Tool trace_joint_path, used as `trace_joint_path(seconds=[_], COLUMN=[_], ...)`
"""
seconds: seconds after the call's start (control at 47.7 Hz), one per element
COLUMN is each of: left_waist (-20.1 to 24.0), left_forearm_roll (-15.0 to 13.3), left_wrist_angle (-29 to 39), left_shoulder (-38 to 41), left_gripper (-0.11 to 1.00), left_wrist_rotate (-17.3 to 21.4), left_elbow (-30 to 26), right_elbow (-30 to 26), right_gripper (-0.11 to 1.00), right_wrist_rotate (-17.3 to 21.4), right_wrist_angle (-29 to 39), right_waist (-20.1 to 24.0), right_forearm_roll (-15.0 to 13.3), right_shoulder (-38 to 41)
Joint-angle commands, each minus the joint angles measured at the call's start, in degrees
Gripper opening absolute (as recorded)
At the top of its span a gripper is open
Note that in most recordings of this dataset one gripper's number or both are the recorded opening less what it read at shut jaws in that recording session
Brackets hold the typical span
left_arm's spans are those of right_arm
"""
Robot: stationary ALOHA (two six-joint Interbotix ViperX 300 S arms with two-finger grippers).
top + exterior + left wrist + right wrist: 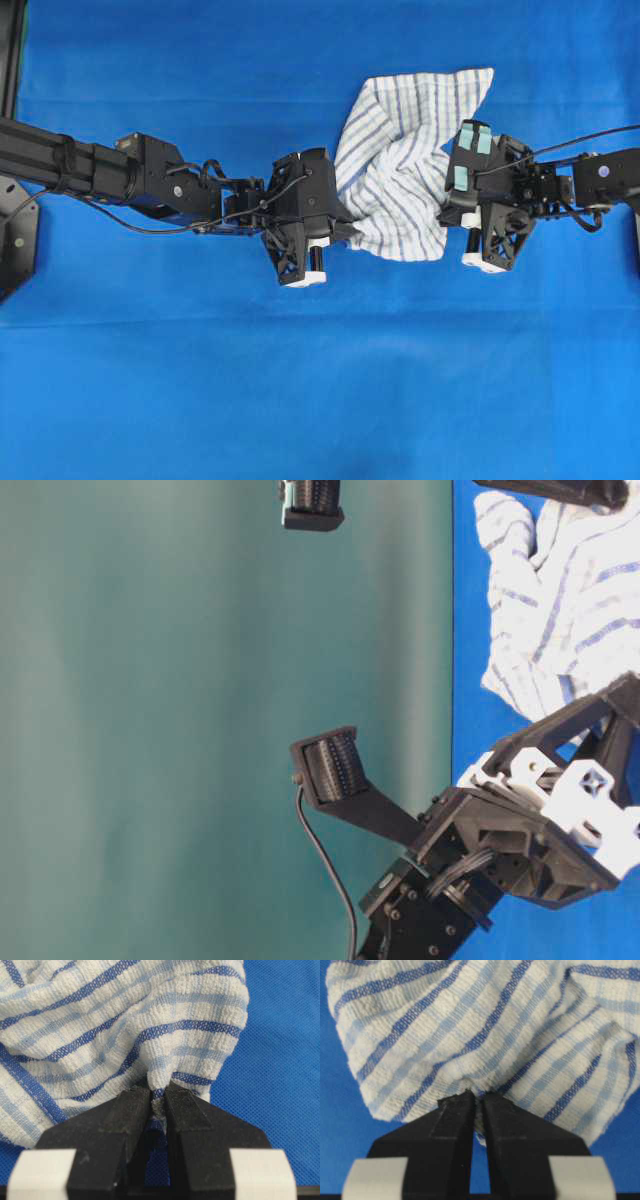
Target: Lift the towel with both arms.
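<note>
While the striped towel (400, 170) was pinched at opposite edges by the left gripper (158, 1102) and right gripper (475, 1100), an even, simultaneous raise was judged best.

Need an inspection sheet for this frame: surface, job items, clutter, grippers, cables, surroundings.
Surface: blue cloth covering the table, lightly creased.
Job's things: striped towel, white with blue stripes, crumpled in a heap between the two arms.
Clutter: nothing seen.
Grippers: left gripper shut on a fold at the towel's edge; right gripper pinched on a fold at the opposite edge.
Cables: black cable looping under the left arm; another cable running along the right arm, both off the towel.
Surroundings: plain teal backdrop in the table-level view.
</note>
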Motion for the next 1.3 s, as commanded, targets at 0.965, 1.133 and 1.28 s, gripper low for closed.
trace_joint_path(seconds=[0.965,1.133,1.28], left_waist=[-0.2,1.4,2.7], left_forearm_roll=[0.2,0.2,0.3], left_wrist_angle=[38.2,41.3,44.6], left_shoulder=[-43.4,-47.7,-49.7], left_gripper=[0.04,0.04,0.04], left_wrist_rotate=[-2.3,-2.2,-1.8], left_elbow=[-6.0,-9.5,-13.6], right_elbow=[-33.5,-40.3,-46.1], right_gripper=[0.08,0.08,0.08], right_wrist_rotate=[-1.8,-4.0,-5.9], right_wrist_angle=[34.8,39.3,42.7], right_waist=[2.8,2.8,2.8], right_forearm_roll=[-0.3,-0.3,-0.3], right_shoulder=[-21.1,-21.3,-21.3])
